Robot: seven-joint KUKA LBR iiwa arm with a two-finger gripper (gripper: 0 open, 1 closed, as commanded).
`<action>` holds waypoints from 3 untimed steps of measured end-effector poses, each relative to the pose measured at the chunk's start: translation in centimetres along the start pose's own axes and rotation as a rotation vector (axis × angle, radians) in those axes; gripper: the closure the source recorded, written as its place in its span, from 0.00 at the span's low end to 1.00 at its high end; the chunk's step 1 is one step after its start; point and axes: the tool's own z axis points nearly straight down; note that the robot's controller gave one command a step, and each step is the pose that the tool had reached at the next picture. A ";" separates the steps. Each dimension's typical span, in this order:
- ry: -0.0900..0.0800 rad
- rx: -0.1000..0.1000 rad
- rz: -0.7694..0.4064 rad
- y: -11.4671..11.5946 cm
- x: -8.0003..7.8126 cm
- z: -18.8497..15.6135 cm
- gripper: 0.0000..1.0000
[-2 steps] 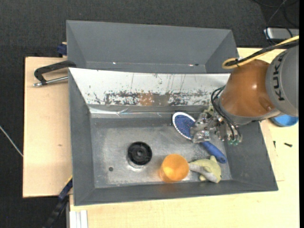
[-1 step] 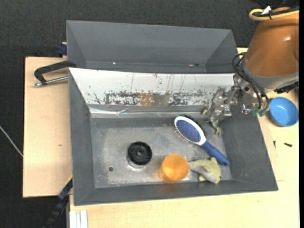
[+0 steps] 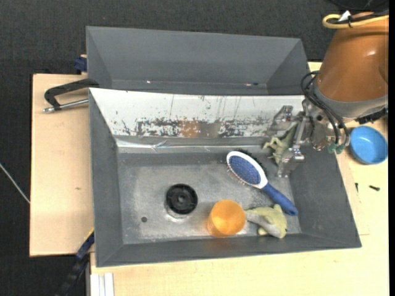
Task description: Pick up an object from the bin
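Hanging at the right side of the bin, the arm carries its jaws above the sloping wall, just up and right of a blue brush. Whether the jaws are released or clenched cannot be told from here. The brush, nearest to them, lies on the bin floor right of centre, its oval head toward the back and its handle running toward the front right corner. Near the handle's end rests a pale yellowish lump, just beside an orange round piece on its left. A black disc sits apart, left of centre.
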 end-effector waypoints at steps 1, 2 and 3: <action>-0.004 0.000 -0.170 2.1 -0.4 16.8 0.00; -0.007 -0.003 -0.166 2.3 -0.5 16.5 1.00; -0.007 0.000 -0.160 4.6 0.5 1.4 1.00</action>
